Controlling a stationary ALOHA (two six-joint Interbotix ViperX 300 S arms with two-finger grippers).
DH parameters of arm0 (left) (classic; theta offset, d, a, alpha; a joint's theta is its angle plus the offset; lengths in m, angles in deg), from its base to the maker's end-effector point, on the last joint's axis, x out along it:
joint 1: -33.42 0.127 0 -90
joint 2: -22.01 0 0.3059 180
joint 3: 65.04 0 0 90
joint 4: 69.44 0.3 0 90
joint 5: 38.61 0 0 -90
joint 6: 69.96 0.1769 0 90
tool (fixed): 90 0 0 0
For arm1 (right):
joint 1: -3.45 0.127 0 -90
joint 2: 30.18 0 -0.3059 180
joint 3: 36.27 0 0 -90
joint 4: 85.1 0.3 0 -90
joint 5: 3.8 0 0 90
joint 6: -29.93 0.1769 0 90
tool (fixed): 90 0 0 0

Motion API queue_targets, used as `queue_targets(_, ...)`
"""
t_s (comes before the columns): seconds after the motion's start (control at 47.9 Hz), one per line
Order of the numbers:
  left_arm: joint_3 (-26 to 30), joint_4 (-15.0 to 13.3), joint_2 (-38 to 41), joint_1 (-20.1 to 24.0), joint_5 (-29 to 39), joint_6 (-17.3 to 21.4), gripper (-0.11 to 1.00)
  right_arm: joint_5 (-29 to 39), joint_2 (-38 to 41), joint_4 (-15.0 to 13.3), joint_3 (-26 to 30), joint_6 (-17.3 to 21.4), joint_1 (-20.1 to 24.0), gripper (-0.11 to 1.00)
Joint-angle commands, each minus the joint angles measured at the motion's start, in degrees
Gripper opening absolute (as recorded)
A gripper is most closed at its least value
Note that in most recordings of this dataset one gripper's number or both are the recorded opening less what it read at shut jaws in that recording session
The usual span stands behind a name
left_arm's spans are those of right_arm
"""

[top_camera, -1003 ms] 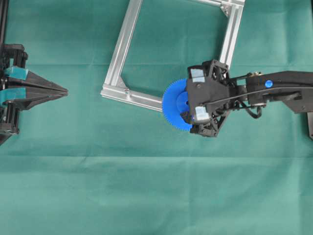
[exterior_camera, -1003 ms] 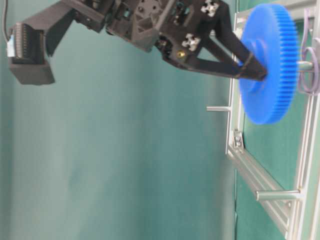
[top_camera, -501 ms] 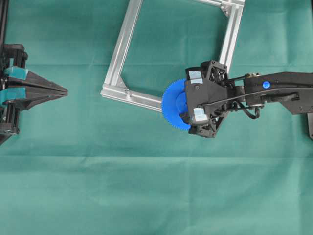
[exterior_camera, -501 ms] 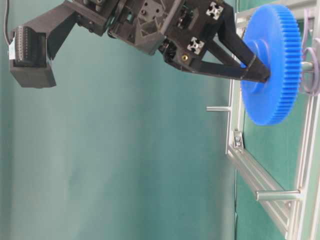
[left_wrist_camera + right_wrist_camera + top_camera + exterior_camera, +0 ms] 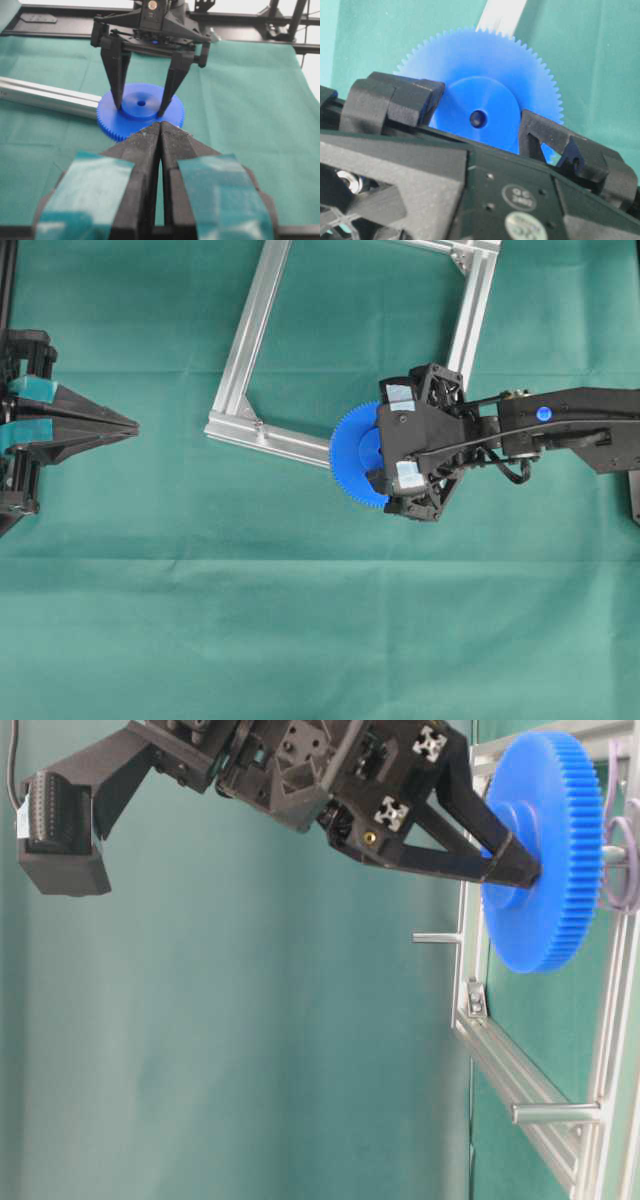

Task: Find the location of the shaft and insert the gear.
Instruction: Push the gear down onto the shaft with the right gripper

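Observation:
The blue toothed gear [image 5: 350, 455] hangs flat over the frame's near rail, and my right gripper [image 5: 378, 456] is shut on its raised hub. Both fingers [image 5: 117, 75] press the hub's sides around the centre hole [image 5: 478, 118]. In the table-level view the gear [image 5: 545, 850] sits directly in front of the shaft [image 5: 613, 852], a short silver pin with pale wire [image 5: 627, 870] looped round it. The pin lines up with the gear's centre and touches or nearly touches its underside; whether it is in the hole is hidden. My left gripper [image 5: 130, 425] rests shut at the left edge, far from both.
The aluminium frame [image 5: 250, 340] lies on the green cloth, its rail [image 5: 45, 95] running under the gear. Two more silver pegs [image 5: 555, 1110] [image 5: 435, 936] stick out of the frame. Green cloth stretches between the left gripper and the frame.
My right gripper carried the gear slightly left and closer to the frame, so less of the shaft shows behind it. The left arm has not moved.

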Motion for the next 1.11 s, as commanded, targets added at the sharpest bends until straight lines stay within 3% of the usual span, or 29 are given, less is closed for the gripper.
queue_targets(0.0,0.7,-0.09,0.35,0.09,-0.26,-0.09,0.0,-0.62,-0.26,0.09,0.97,-0.18,0.35,0.69)
queue_targets(0.334,0.7,-0.09,0.35,0.09,-0.26,-0.09,0.0,-0.35,-0.26,0.26,0.88,0.09,0.0,0.69)
queue_targets(0.856,0.79,-0.18,0.35,0.09,-0.26,-0.18,0.0,1.41,-0.26,0.35,0.88,8.61,0.0,0.69)
queue_targets(1.086,0.79,-0.18,0.35,0.09,-0.26,-0.18,0.0,1.41,-0.26,0.44,0.88,9.05,0.09,0.69)
